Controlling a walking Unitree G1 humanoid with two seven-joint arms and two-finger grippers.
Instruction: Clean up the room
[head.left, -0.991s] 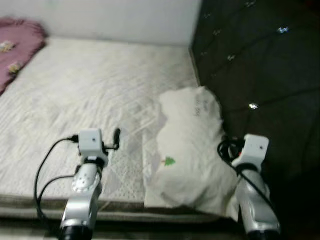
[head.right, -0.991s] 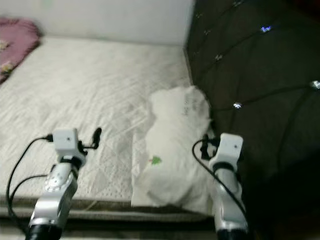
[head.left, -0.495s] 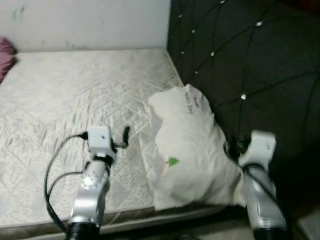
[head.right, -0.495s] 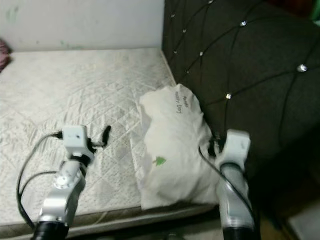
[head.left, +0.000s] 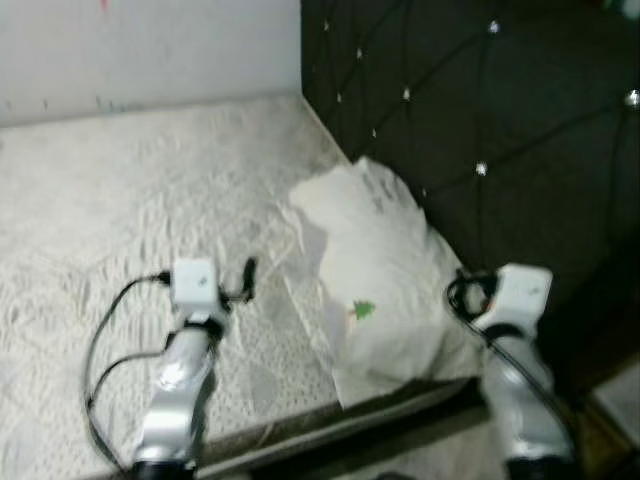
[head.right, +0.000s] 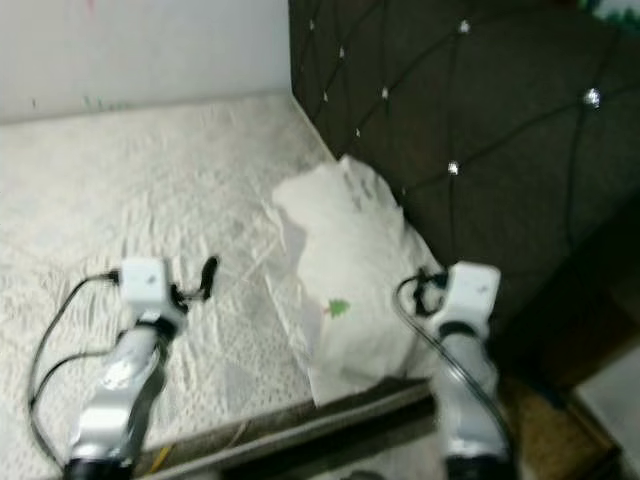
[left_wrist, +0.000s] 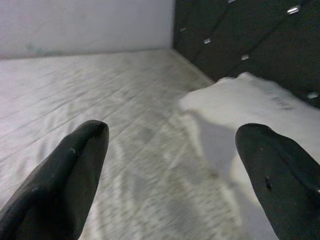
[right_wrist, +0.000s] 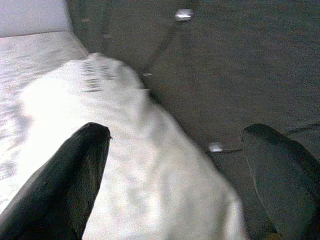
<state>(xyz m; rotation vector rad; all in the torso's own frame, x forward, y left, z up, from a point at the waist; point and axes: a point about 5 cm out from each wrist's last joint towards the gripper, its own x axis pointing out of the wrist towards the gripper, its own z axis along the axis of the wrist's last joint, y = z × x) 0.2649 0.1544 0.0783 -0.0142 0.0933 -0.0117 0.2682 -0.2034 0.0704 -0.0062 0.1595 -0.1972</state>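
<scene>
The head camera is swinging toward the dark tufted headboard — the pink blanket seen a second ago at ten o'clock is gone from view and the headboard is taking up more of the frame, so it is the view that is shifting, not the things on the bed. The soft white pillow with a small green tree print is lying at about one o'clock on the pale quilted mattress, against the headboard. This suggests the robot is squaring up to the pillow as its next item. The left gripper is hovering wide open over the mattress, holding nothing; the right gripper is spread wide and empty too, just beside the pillow's near end. No containers are visible — nothing is there to receive clutter.
</scene>
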